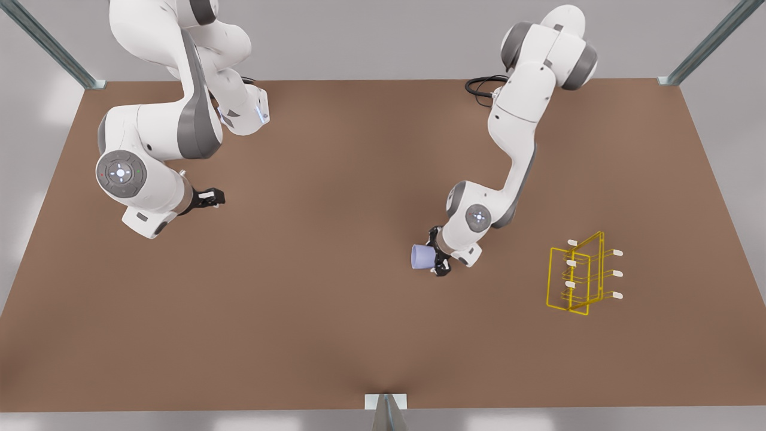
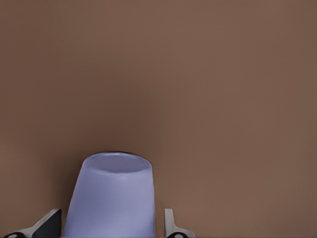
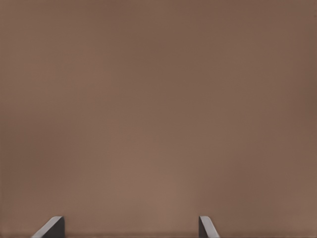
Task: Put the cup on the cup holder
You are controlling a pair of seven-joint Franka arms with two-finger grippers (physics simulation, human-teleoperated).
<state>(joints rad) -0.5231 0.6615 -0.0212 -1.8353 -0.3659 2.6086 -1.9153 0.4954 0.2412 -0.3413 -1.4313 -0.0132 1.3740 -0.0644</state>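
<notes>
Cup [image 1: 422, 257] gripped between the fingers of the left gripper [image 1: 441, 258], just off the table [image 1: 335, 335] near its middle, tilted on its side with one end toward the front view's left. Same cup [image 2: 111, 196] seen in the left wrist view, a finger [image 2: 47, 225] on either flank, pressed against its wall. Cup holder [image 1: 579, 274] upright nearer the table's edge on the front view's right, well apart from the cup, white-tipped prongs [image 1: 617, 274] horizontal and pointing both ways along the table.

Key relation, judged: holder on the far side of the wrist from the cup, cup's long axis roughly in line with the prongs. Probably a carry toward the front view's right, then a hollow end turned to meet a prong tip; which end is hollow hard to tell from here.

Right gripper [image 1: 214, 196] idle near the table's edge on the front view's left, fingers [image 3: 52, 227] spread apart, nothing between them, much farther from the holder.
</notes>
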